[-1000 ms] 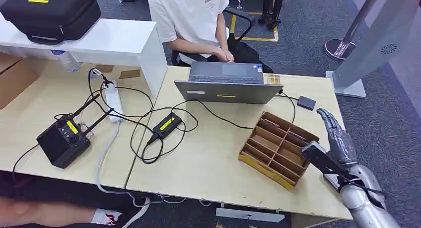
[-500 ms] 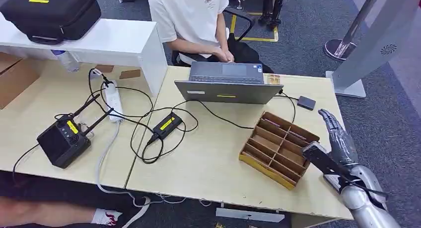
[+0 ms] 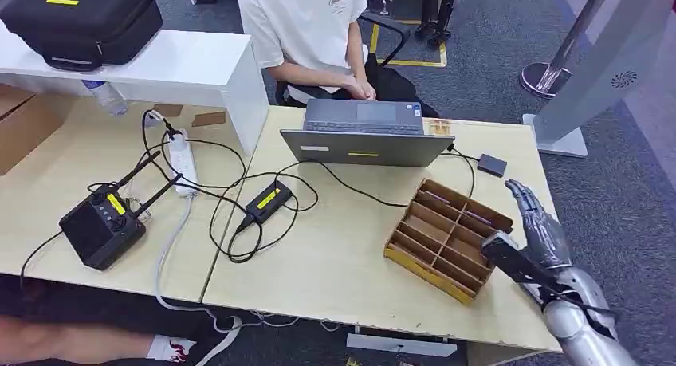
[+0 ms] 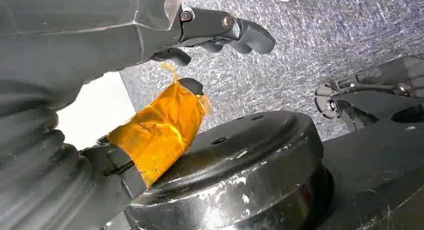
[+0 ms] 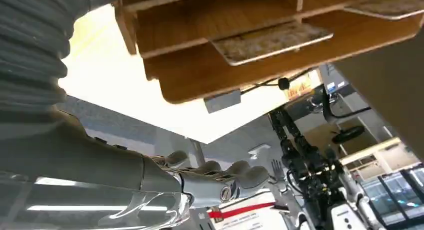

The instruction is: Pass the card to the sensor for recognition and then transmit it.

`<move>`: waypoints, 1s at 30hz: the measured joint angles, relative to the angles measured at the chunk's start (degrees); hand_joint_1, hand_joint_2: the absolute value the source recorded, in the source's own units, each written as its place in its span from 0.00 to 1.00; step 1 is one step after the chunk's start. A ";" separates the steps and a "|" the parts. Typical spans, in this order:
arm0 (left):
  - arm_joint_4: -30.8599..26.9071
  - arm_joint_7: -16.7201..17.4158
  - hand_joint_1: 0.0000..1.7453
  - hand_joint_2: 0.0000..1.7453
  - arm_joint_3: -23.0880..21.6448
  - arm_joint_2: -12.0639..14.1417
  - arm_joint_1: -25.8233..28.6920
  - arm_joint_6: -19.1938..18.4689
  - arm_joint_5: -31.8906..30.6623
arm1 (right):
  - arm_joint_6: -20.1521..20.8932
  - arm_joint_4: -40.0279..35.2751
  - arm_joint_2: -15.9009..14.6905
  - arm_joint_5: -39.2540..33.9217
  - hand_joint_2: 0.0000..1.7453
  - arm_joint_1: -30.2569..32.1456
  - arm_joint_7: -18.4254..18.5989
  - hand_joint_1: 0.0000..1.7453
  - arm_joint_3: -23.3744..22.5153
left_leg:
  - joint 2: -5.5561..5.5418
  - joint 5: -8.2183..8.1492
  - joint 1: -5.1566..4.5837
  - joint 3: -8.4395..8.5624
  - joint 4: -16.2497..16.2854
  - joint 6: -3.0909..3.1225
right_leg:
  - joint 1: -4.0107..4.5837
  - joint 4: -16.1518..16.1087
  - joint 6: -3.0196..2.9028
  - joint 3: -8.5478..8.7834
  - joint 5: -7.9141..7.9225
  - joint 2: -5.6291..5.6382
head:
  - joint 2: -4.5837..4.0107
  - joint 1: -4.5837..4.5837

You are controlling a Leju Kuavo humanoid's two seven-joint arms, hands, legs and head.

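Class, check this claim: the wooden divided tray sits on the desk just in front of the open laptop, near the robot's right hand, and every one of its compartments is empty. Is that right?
Not quite. The wooden divided tray does sit in front of the open laptop, beside the right robot hand, but it is not empty: the right wrist view shows a card lying in one compartment.

Card [image 5: 272,41] surface blurred, unreadable

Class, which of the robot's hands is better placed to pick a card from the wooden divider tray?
Probably the right hand: it hovers open beside the wooden tray, where cards lie. The left hand hangs over the floor.
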 joint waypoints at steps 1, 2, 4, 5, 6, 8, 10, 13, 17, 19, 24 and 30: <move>0.00 0.02 0.00 1.00 -0.04 0.00 0.00 -0.02 -0.07 | 0.00 0.13 0.17 0.06 1.00 -0.03 0.00 0.00 0.09 | 0.00 0.00 0.00 0.00 0.00 0.00 | 0.00 0.00 0.00 0.00 0.00 0.00 | 0.02 -0.02; 0.00 0.09 0.00 1.00 -0.09 0.00 0.00 -0.02 -0.11 | 0.00 0.24 0.35 0.15 1.00 -0.05 0.00 0.00 0.20 | 0.00 0.00 0.00 0.00 0.00 0.00 | 0.00 0.00 0.00 0.00 0.00 0.00 | 0.00 0.00; 0.00 0.15 0.00 1.00 -0.24 0.00 0.00 -0.04 -0.20 | 0.02 0.50 0.74 0.44 1.00 -0.17 0.00 0.00 0.46 | 0.00 0.00 0.00 -0.01 0.00 0.00 | 0.00 0.00 0.00 0.00 0.00 0.00 | 0.00 0.00; 0.00 0.18 0.00 1.00 -0.42 0.00 0.00 -0.07 -0.22 | 0.02 0.61 0.92 0.74 1.00 -0.26 0.00 0.00 0.59 | 0.00 0.00 0.00 -0.01 0.00 0.00 | 0.00 0.00 0.00 0.00 0.00 0.00 | 0.00 0.00; 0.00 0.17 0.00 1.00 -0.52 0.00 0.00 -0.09 -0.24 | 0.02 0.77 1.14 0.87 1.00 -0.41 0.00 0.00 0.77 | 0.00 0.00 0.00 -0.01 0.00 0.00 | 0.00 0.01 0.00 0.00 0.00 0.00 | 0.02 0.00; 0.00 0.20 0.00 1.00 -0.66 0.00 -0.02 -0.17 -0.39 | 0.02 1.11 1.66 0.92 1.00 -0.84 0.00 0.00 1.16 | 0.00 0.00 0.00 -0.01 0.00 0.00 | 0.00 0.01 0.00 0.00 0.00 0.00 | 0.00 0.00; 0.00 0.20 0.00 1.00 -0.81 0.00 -0.02 -0.28 -0.52 | 0.00 1.38 2.05 0.96 1.00 -1.31 0.00 0.00 1.60 | -0.01 0.00 0.00 -0.01 -0.01 0.00 | 0.00 0.01 0.00 0.00 0.00 0.00 | 0.02 0.00; 0.00 0.35 0.00 1.00 -0.90 0.00 -0.04 -0.46 -0.59 | -0.02 1.92 2.73 1.03 1.00 -2.00 0.11 0.00 2.36 | -0.01 0.00 0.00 -0.01 -0.01 0.00 | 0.00 0.01 0.00 0.00 0.00 -0.01 | 0.00 -0.02; 0.00 0.50 0.00 1.00 -0.92 0.00 -0.05 -0.59 -0.72 | -0.02 2.56 3.37 1.01 1.00 -2.56 0.15 0.00 3.06 | -0.02 0.00 0.00 -0.01 0.00 0.00 | 0.00 0.01 0.00 0.00 0.00 -0.01 | 0.00 0.00; 0.00 0.50 0.00 1.00 -0.92 0.00 -0.05 -0.63 -0.76 | -0.04 2.91 3.56 1.01 1.00 -2.77 0.20 0.00 3.36 | -0.02 0.00 0.00 -0.01 0.00 0.00 | 0.00 0.01 0.00 0.00 0.00 -0.01 | 0.00 0.00; 0.00 0.52 0.00 1.00 -0.92 0.02 -0.05 -0.70 -0.81 | -0.04 3.41 3.85 1.01 1.00 -3.05 0.22 0.00 3.96 | -0.02 0.00 0.00 -0.01 0.00 0.00 | 0.00 0.01 0.00 0.00 0.00 -0.01 | 0.02 -0.02; 0.00 0.52 0.00 1.00 -0.92 0.02 -0.05 -0.70 -0.83 | -0.06 3.59 4.00 1.01 1.00 -3.33 0.24 0.00 4.26 | -0.02 0.00 0.00 -0.01 -0.01 0.00 | 0.00 0.01 0.00 0.00 0.00 -0.01 | 0.00 0.00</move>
